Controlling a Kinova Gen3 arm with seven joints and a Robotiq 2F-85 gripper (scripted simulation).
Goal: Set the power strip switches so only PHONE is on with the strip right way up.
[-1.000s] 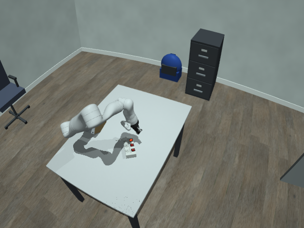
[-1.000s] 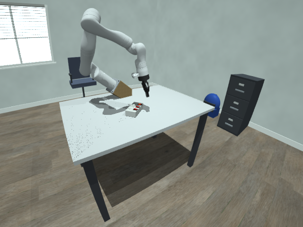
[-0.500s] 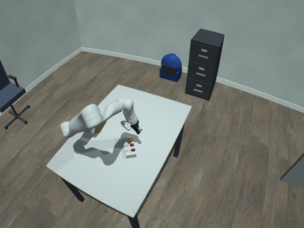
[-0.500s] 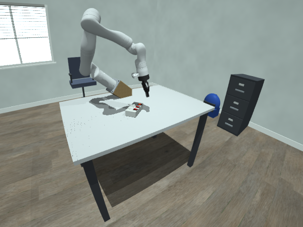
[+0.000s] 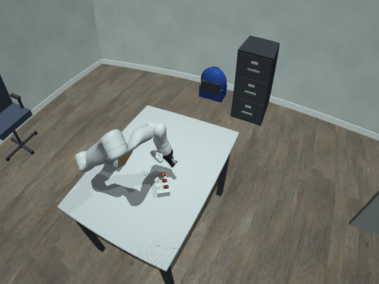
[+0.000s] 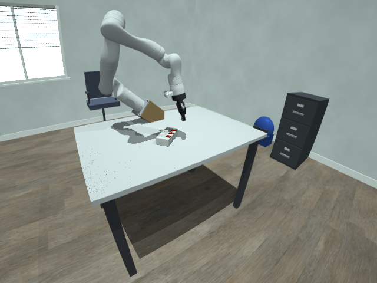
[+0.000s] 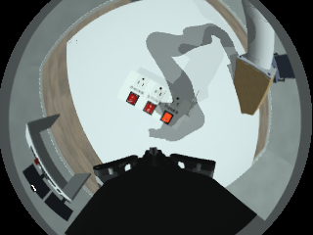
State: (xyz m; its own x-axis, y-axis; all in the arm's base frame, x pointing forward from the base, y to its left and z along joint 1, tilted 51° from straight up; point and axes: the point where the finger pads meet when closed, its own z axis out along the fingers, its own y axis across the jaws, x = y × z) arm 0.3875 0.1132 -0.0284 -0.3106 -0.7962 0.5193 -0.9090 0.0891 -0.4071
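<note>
My fingers [image 6: 182,117] are pressed together on nothing, hanging above the desk [image 6: 212,134]. The strip [image 6: 166,137] lies face up just below, switches showing. Farther off: blue bin [image 5: 213,83], cabinet [image 5: 256,80], chair [image 5: 13,117], window [image 6: 29,42].

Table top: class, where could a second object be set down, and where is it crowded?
Bare stretches: the table edge nearest the exterior camera up to the power strip, and the side toward the filing cabinet. Crowded: around the strip, beneath the shut gripper and by the arm's base.
</note>
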